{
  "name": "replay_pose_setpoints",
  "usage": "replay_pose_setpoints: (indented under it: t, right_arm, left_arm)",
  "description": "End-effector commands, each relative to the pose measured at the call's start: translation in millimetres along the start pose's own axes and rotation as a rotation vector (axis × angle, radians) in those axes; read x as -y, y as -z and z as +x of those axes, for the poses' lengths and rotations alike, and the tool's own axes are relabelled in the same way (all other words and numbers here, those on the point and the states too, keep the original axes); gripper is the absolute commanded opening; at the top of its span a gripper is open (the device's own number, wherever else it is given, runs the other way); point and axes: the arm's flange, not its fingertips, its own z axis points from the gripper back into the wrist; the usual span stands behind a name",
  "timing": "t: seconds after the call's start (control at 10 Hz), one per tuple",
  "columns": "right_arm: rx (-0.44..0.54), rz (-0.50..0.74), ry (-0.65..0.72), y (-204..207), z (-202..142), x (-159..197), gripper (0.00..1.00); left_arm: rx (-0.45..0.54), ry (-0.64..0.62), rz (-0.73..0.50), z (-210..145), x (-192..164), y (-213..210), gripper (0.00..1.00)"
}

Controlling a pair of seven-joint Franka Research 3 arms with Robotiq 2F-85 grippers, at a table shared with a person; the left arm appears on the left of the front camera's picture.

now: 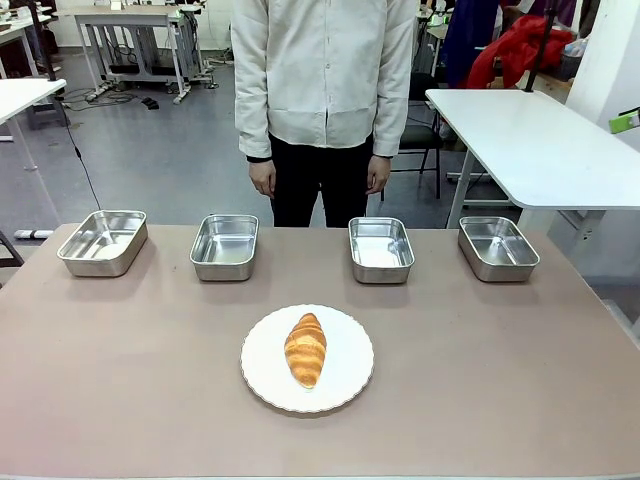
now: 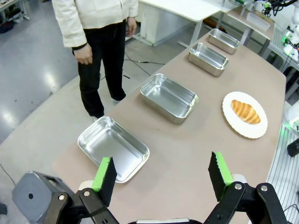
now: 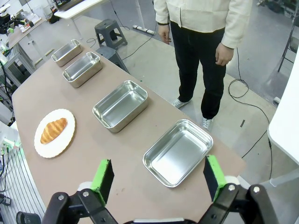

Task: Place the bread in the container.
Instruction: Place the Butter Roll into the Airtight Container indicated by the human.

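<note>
Bread (image 1: 305, 349), a golden-brown croissant with a ridged, glossy crust and tapered ends, lies lengthwise on a round white plate (image 1: 346, 372) with a scalloped rim. The plate sits about midway between the left and right edges of the desk (image 1: 120, 380), closer to the near edge than the far one. The desk top is smooth, matte and grey-brown.

Along the far edge stands a row of shiny steel containers, each rectangular with rounded corners and a rolled rim. A tray (image 1: 95, 265) sits by the far left corner, a second tray (image 1: 222, 270) and a third tray (image 1: 381, 274) flank the middle, and a fourth tray (image 1: 495, 272) is toward the far right corner. All four are well apart from the plate and from each other.

The left arm's fingers (image 2: 103, 175), black with green pads, are spread wide above the desk with nothing between them. The right arm's fingers (image 3: 102, 177) are likewise spread wide and hold nothing.

A person (image 1: 325, 70) in a pale jacket stands beyond the far edge, arms hanging.
</note>
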Motion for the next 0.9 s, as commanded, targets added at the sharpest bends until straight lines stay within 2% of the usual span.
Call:
replay_pose_setpoints:
  t: [0.0,0.8]
  right_arm:
    - [0.001,0.005,-0.004,0.7,0.4,-0.3,1.00]
    - [0.001,0.005,-0.004,0.7,0.4,-0.3,1.00]
  left_arm:
    - [0.016,0.013,-0.006,-0.4,1.0,-2.9,1.00]
    - [0.016,0.013,-0.006,-0.4,1.0,-2.9,1.00]
